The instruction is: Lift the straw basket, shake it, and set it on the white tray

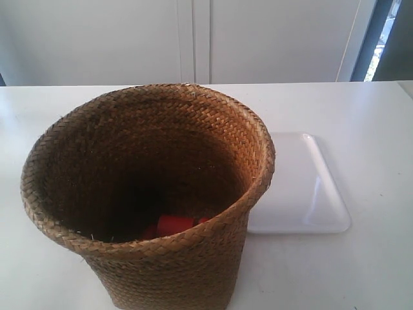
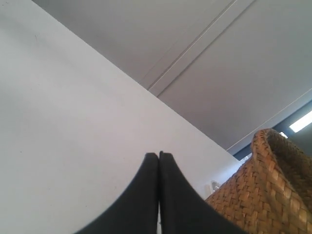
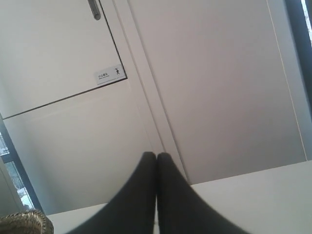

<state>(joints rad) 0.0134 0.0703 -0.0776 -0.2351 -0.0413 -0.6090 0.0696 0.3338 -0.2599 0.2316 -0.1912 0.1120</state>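
From where I stand, the lift has not yet begun. The straw basket (image 1: 184, 274) sits upright on the white counter (image 1: 368, 116), its base planted. The white tray (image 1: 303, 187) lies flat just beside it, on the side toward the exterior view's right. The basket's flared rim hides the tray's near edge, so I cannot tell whether the two touch. Down in the bottom of the basket there are a few red pieces (image 1: 173, 224); what they are I cannot make out.

Neither arm shows in the exterior view. The left fingers (image 2: 152, 168) are pressed together tip to tip with nothing between them. They hang over bare counter with the basket's woven wall (image 2: 253, 195) off to one side, near but not touched. The right fingers (image 3: 148, 170) are likewise closed flat on each other and hold nothing. They point toward the pale cabinet doors behind the counter, and only a sliver of the braided rim (image 3: 27, 222) sits at the corner of the right wrist view.

I'd judge the step in hand to be the approach. The fingers must first spread, then come in to the rim, most likely one arm on each side, since the basket is wide and tall. The grip must be firm enough that the shake doesn't tip it or spill the red pieces.
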